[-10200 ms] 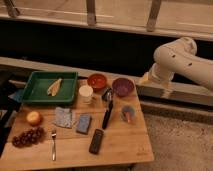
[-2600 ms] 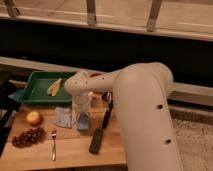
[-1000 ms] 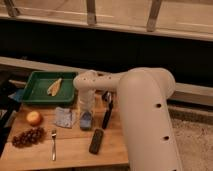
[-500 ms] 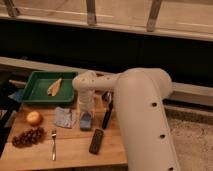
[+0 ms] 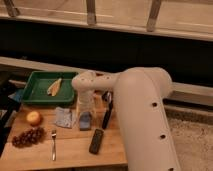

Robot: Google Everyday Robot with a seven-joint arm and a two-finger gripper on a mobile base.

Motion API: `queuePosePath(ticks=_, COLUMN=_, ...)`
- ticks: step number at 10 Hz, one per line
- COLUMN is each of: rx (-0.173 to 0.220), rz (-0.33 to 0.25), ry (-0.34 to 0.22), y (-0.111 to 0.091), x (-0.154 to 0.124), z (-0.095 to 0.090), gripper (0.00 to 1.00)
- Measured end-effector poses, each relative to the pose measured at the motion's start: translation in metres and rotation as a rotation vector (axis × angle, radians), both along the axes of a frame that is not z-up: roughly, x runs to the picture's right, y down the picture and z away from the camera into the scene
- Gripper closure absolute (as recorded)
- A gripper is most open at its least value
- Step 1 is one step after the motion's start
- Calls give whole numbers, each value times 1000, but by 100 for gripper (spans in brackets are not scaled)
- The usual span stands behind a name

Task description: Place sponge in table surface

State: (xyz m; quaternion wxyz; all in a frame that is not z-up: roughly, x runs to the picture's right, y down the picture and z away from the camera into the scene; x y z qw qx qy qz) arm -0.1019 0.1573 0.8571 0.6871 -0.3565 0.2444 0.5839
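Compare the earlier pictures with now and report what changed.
The arm swung in from the right edge across the table surface, and its gripper came down over the sponge. The sponge lies about where it began. Tray, remote, fork, grapes and apple stayed put.

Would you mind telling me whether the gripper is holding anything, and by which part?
It cannot be told: the gripper is down directly over the sponge on the table surface.
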Motion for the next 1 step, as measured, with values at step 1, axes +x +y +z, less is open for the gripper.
queuePosePath(ticks=1, rx=0, rz=0, ry=-1, y=0, x=0, z=0, gripper=20)
